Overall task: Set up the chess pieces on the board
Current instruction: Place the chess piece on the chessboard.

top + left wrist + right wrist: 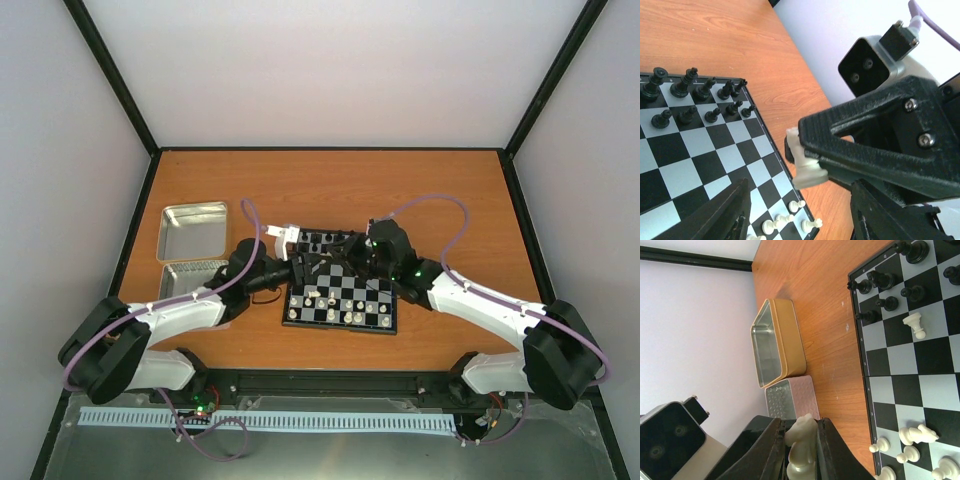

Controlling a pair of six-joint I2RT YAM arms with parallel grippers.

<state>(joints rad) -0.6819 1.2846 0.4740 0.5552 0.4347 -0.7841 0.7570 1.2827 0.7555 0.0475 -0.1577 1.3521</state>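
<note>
Gripping a cream-white knight chessman [801,447] in the right gripper [801,427] beside the edge of the small black-and-grey chessboard [935,390], seemingly for seating on white's back rank, with the left gripper [799,200] spread empty nearby.

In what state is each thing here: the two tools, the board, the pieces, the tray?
right tool: shut on a cream piece.
left tool: open, holding nothing.
board: lying flat, only partly set.
black pieces: upright in two rows at one edge.
white pawns: few, standing near the opposite edge.
metal tray: open, empty.
</note>
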